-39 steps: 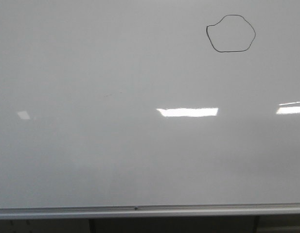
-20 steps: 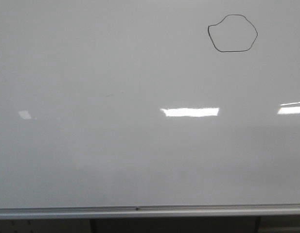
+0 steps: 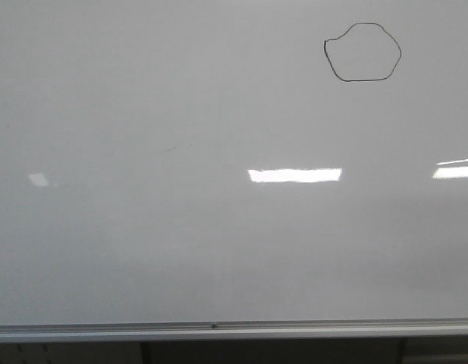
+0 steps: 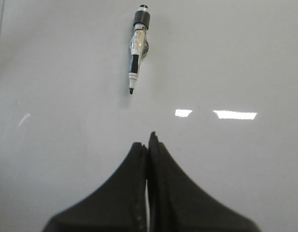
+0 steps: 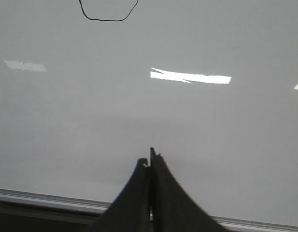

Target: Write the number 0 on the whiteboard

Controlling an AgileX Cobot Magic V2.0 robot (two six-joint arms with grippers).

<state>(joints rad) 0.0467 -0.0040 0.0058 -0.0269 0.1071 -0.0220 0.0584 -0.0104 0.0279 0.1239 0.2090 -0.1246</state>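
Note:
The whiteboard (image 3: 180,243) fills the front view, with a silver frame strip (image 3: 218,331) along its bottom edge. The number 0 (image 3: 362,52), a thin black closed loop, is drawn at the far right; its line also shows in the right wrist view (image 5: 108,20). No gripper shows in the front view. My left gripper (image 4: 148,140) is shut and empty in front of the upright board (image 4: 226,58). An uncapped marker (image 4: 137,46) is on the board ahead of it, tip toward the gripper. My right gripper (image 5: 149,158) is shut and empty in front of the upright board (image 5: 66,121) near its frame strip (image 5: 42,199).
Bright rectangular light reflections (image 3: 294,175) lie across the board's middle and right (image 3: 455,171). A dark gap (image 3: 271,351) shows below the frame strip.
The view shifted very slightly between the two earlier pictures, so the drawn loop sits a few pixels further right. Nothing else has changed.

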